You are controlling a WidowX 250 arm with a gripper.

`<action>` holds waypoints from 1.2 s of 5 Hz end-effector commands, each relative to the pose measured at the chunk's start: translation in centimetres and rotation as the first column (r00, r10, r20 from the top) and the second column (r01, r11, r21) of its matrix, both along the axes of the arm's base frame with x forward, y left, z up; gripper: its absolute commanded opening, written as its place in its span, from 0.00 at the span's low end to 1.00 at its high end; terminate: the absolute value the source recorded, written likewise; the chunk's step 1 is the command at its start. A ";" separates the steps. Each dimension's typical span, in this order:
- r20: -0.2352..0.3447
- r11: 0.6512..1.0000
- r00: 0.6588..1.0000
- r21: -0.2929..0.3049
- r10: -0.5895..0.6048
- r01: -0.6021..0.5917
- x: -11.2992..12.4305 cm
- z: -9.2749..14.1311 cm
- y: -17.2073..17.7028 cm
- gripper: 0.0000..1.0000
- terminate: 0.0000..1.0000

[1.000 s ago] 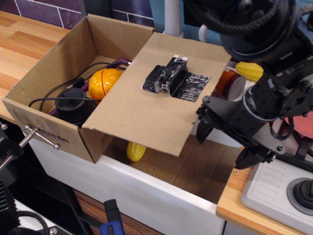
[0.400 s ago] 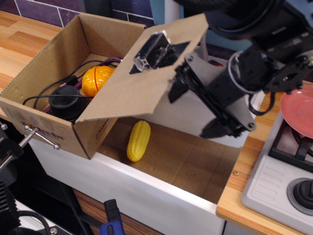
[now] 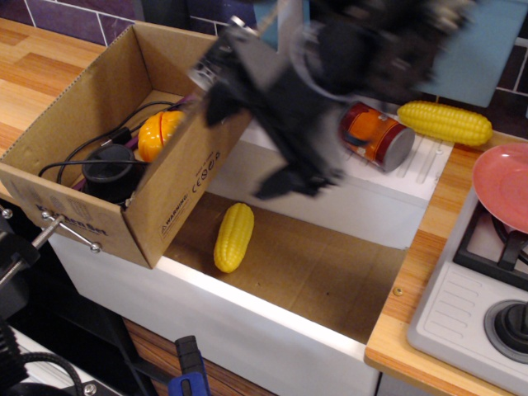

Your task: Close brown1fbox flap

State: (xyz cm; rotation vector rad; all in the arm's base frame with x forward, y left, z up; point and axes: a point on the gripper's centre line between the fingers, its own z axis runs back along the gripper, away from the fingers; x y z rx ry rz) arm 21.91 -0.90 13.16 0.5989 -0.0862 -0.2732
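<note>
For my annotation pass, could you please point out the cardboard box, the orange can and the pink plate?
cardboard box (image 3: 177, 194): observation.image view, right outer wall.
orange can (image 3: 375, 136): observation.image view, its side.
pink plate (image 3: 505, 186): observation.image view, its rim area.

The wooden counter carries the brown1fbox and, seemingly, a pink plate.

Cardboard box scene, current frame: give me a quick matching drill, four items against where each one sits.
Items:
1. orange ball
2. corn cob one
3. corn cob two
4. pink plate

Places:
A. on the white ledge by the orange can
B. inside the brown box
C. right edge, above the stove
D. down in the sink, on the cardboard lining

Pairs: 1-B, 2-D, 3-A, 4-C
</note>
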 end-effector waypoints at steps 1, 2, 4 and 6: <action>-0.065 0.994 0.992 -0.048 -0.104 0.101 -2.3 3.7 5.5 1.00 0.00; -0.082 0.980 0.980 -0.099 -0.180 0.172 -3.9 3.0 9.9 1.00 0.00; -0.193 0.933 0.931 -0.251 -0.309 0.257 -5.2 1.5 14.2 1.00 0.00; -0.166 0.868 0.911 -0.406 -0.378 0.286 -6.2 -1.9 15.1 1.00 0.00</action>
